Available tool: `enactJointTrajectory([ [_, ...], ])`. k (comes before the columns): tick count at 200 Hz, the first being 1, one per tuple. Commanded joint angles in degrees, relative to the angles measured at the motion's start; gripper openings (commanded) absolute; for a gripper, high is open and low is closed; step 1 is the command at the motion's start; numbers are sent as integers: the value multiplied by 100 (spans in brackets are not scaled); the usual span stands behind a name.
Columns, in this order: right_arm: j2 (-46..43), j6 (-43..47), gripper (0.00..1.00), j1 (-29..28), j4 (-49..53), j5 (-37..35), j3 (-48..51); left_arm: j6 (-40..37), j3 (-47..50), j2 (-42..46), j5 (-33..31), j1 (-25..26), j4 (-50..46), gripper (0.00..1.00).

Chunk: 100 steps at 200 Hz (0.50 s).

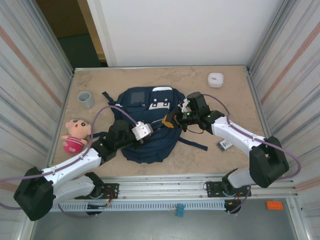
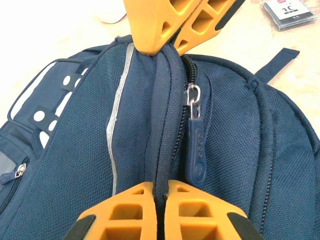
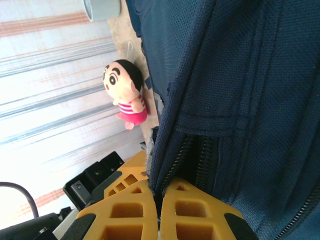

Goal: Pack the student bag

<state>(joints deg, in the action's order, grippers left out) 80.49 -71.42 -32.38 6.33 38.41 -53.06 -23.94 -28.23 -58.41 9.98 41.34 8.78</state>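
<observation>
on the table (image 1: 225, 100), student bag (image 1: 155, 145) lengthwise near-to-far, top end nearest

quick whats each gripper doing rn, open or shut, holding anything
left gripper: shut, fingers pinching a fold of the large navy blue fabric backpack
right gripper: shut, pinching the same backpack's fabric

Backpack (image 1: 155, 146): navy blue mesh weave, one thin pale silver stripe down the front pocket; white-grey patches near the bottom, crossed by navy straps with white dots
Zip pull (image 2: 196, 150): navy, silver ring
Left gripper (image 2: 159, 186) and right gripper (image 3: 160, 189): orange-yellow, black at the base
Left arm (image 1: 75, 167) and right arm (image 1: 240, 136): white with black joints; cables (image 1: 107, 111) mauve
Doll (image 1: 75, 135): black hair, pale face, pink-and-white striped top, pink lower half
Cup (image 1: 85, 99): grey-blue
Small tub (image 1: 215, 79): white, pink mark on lid
Card (image 2: 290, 11): black, white label
Table (image 1: 235, 95): mottled beige
</observation>
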Motion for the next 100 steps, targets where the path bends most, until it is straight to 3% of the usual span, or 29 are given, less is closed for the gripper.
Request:
enactJointTrajectory([
  [1, -198, -75, 0, -48, -199, -271, 142, 451, -214, 378, 347, 17, -5, 23],
  [34, -244, -83, 0, -57, -242, -386, 86, 2423, -677, 1181, -15, 353, -1585, 47],
  [59, -160, -109, 0, -125, -260, -414, 19, 4338, -940, 1652, -753, 357, -2821, 52],
  [100, -188, -118, 0, -231, -155, -479, -134, 6570, -261, 1844, -408, 541, -2238, 56],
])
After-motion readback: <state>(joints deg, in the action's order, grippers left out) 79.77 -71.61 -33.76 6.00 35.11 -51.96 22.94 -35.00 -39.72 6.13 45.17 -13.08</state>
